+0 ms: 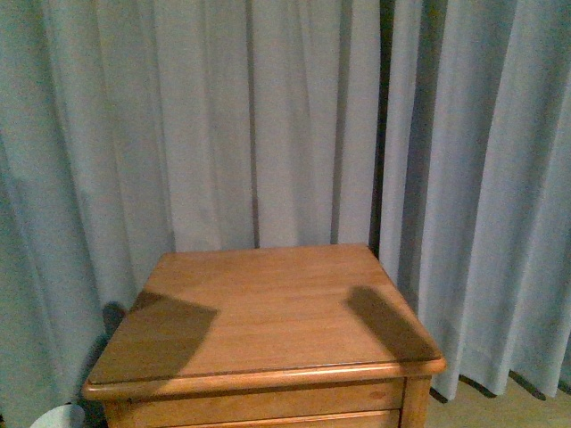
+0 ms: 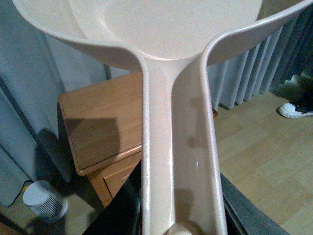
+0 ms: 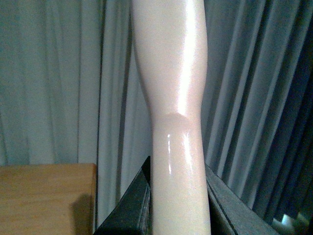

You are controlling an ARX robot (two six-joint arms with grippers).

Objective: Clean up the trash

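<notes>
Backdrop: grey curtains [image 1: 223, 116] behind one wooden nightstand [image 1: 277, 303].
Left gripper [image 2: 178, 215]: your jaws pinch one dustpan [image 2: 171, 29] by its handle.
Right gripper [image 3: 178, 210]: closed around one cream handle [image 3: 171, 73].
Trash: you can't tell where.

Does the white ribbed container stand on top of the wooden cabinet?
No, the white ribbed container stands on the floor beside the wooden cabinet.

Bare nightstand top [image 1: 268, 303], curtain [image 1: 223, 116] close behind
</notes>
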